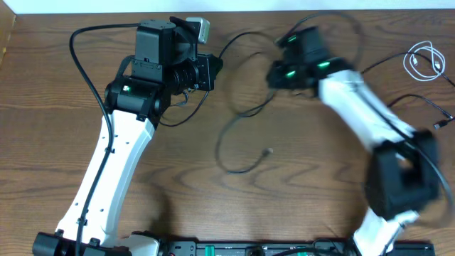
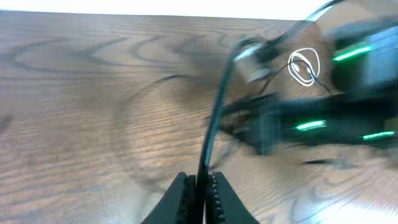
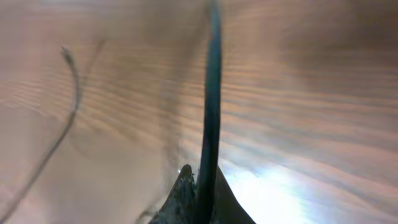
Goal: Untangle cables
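Overhead view: the left arm (image 1: 106, 163) climbs from the lower left of the frame to the upper middle, over the wooden table (image 1: 43, 107). The left gripper (image 1: 215, 67) at its end points toward the right. Just right of it, the black cable (image 1: 219, 146) lies in loose loops. One arc runs across the top between the two grippers, and another sags toward the frame's centre and ends in a small plug (image 1: 269, 151). Whether these loops are a single strand cannot be told.

The right gripper (image 1: 276, 75) sits in the upper middle, blurred, on the right arm (image 1: 355, 107), which comes up from the lower right. At the upper right edge the white cord (image 1: 423, 62) lies coiled, well apart from the loops. Another thin black cord (image 1: 434, 105) trails just below it.

In the left wrist view, the fingers at the bottom centre are opening around the black cable, which rises up and to the right. In the right wrist view, the fingers at the bottom centre pinch a black cable that runs straight up the frame. A second faint strand curves at the left, too blurred to identify.
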`<action>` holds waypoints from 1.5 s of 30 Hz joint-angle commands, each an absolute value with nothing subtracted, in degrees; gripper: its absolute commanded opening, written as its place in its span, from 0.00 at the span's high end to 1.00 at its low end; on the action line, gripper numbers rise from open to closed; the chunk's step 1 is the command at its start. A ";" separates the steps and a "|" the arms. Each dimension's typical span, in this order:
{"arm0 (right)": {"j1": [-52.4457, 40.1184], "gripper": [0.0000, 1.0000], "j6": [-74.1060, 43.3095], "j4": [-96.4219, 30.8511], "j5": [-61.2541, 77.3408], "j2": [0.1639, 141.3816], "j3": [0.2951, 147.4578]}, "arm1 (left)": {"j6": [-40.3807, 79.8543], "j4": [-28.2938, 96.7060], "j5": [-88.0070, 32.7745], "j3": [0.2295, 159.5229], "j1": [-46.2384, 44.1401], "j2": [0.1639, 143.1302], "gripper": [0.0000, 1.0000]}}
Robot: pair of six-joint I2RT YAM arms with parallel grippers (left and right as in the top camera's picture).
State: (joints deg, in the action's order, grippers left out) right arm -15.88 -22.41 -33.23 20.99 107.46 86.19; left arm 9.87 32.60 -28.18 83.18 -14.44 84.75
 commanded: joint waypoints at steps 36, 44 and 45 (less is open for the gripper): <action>42.76 0.99 -9.21 -30.41 24.91 111.57 128.31 | 10.20 32.69 -28.49 83.26 -14.55 84.99 0.06; 39.59 0.99 -24.10 -12.93 17.93 113.03 130.19 | 10.20 32.45 -27.40 82.94 -14.55 84.99 0.06; 39.70 0.99 -25.87 -11.35 17.41 113.03 131.09 | 10.17 32.40 -27.40 82.94 -14.55 84.99 0.06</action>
State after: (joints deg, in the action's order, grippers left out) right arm 39.20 -16.86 -15.07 21.12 115.22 127.66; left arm 10.50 32.71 -27.97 83.18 -14.41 84.75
